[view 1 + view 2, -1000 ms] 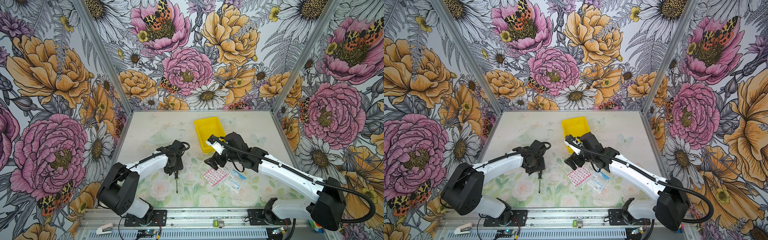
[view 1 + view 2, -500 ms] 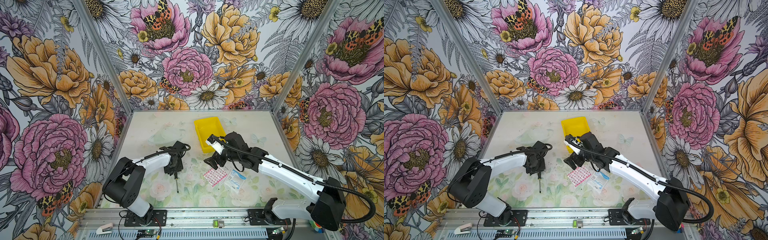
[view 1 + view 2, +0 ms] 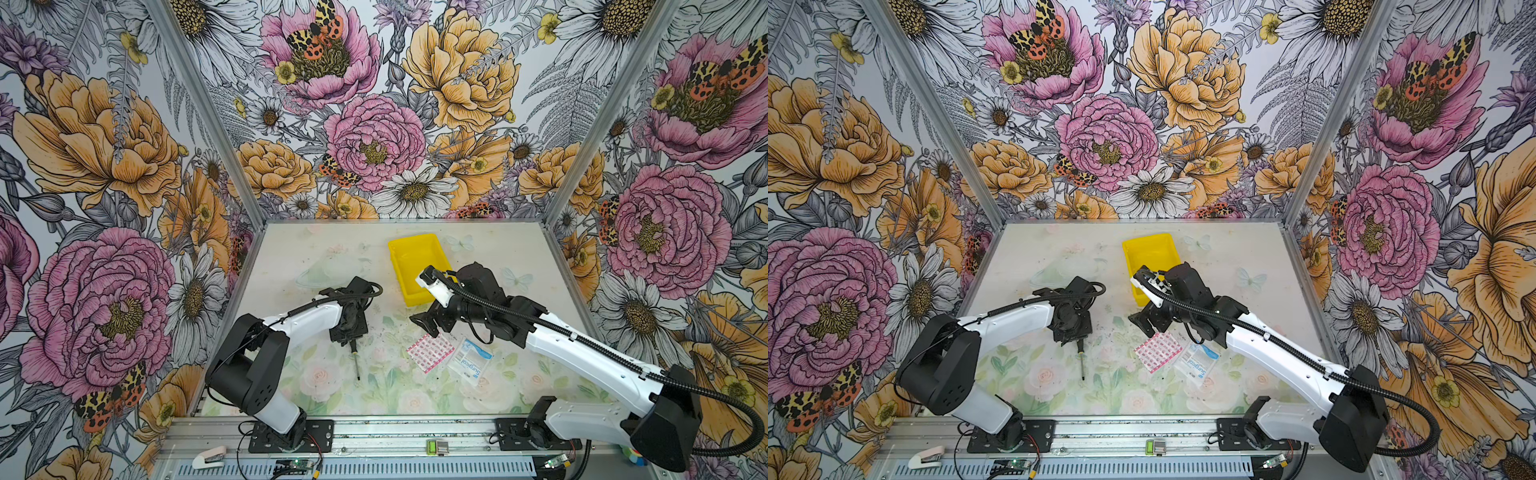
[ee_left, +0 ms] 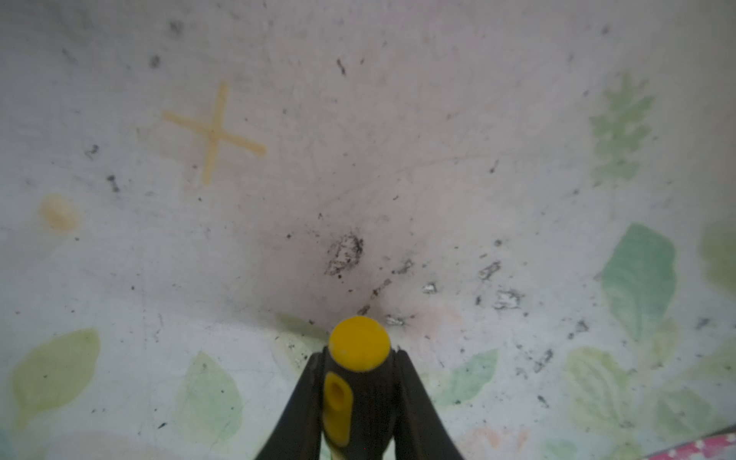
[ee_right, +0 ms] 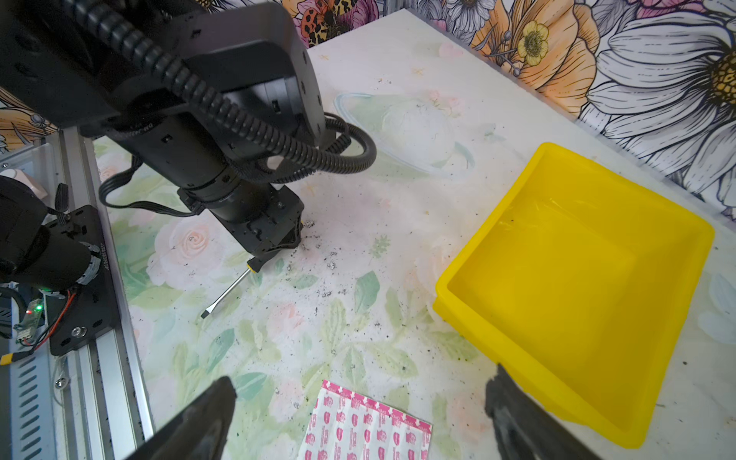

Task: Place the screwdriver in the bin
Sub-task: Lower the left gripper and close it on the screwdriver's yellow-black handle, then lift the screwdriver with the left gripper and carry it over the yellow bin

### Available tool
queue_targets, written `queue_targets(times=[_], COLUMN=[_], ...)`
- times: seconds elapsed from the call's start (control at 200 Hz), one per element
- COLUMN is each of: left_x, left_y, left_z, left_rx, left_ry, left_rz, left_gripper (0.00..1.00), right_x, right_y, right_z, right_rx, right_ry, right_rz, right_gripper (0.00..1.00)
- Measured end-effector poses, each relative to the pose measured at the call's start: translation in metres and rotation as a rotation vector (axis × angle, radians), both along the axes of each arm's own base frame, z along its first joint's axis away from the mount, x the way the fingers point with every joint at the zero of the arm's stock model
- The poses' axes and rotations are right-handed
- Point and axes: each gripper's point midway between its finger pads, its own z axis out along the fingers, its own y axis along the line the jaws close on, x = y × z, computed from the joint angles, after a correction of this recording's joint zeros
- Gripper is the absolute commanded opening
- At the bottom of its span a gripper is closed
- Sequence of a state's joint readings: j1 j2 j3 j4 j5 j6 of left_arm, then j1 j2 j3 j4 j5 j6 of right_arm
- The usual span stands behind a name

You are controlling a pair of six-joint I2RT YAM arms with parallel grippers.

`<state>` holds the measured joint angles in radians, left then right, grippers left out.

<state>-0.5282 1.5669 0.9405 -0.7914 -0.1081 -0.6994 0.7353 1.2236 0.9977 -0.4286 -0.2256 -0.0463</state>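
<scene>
We see left claw pinching screwdriver, low by desk; right claw spread, empty; bin empty. Lift, carry, drop not done.

Glossy plastic bin; screwdriver shaft bare metal (handle matt).

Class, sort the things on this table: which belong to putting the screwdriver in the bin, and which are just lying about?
Job: screwdriver, clamped in the left gripper; yellow bin.
Lying about: pink patterned sheet; white surgical packet.
</scene>
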Motion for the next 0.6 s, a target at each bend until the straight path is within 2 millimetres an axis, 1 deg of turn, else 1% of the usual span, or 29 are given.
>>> queue_targets(times=[0.06, 0.135, 0.165, 0.175, 0.225, 0.315, 0.44, 0.6], left_x=[0.012, 0.032, 0.037, 0.041, 0.053, 0.069, 0.093, 0.127], left_y=[-0.007, -0.018, -0.021, -0.024, -0.031, -0.042, -0.058, -0.081], left_z=[0.014, 0.038, 0.043, 0.048, 0.059, 0.073, 0.090, 0.113], left_rx=[-0.017, -0.043, -0.050, -0.056, -0.072, -0.089, -0.112, -0.160], left_ry=[-0.033, -0.091, -0.104, -0.116, -0.146, -0.179, -0.217, -0.274], left_rz=[-0.005, -0.018, -0.022, -0.024, -0.030, -0.038, -0.049, -0.056], left_gripper=[0.12, 0.12, 0.12, 0.12, 0.12, 0.12, 0.12, 0.12], right_x=[0.003, 0.008, 0.010, 0.010, 0.015, 0.023, 0.035, 0.047], right_y=[-0.003, -0.007, -0.009, -0.010, -0.015, -0.025, -0.043, -0.062], right_z=[0.000, 0.000, 0.000, 0.000, 0.001, 0.005, 0.013, 0.016], right_rx=[-0.001, -0.001, -0.001, 0.000, 0.004, 0.019, 0.044, 0.058], right_ry=[-0.002, -0.001, -0.001, 0.000, 0.002, 0.003, -0.006, -0.002], right_rz=[-0.011, -0.034, -0.042, -0.045, -0.067, -0.112, -0.190, -0.274], right_gripper=[0.99, 0.99, 0.99, 0.99, 1.00, 0.99, 0.99, 1.00])
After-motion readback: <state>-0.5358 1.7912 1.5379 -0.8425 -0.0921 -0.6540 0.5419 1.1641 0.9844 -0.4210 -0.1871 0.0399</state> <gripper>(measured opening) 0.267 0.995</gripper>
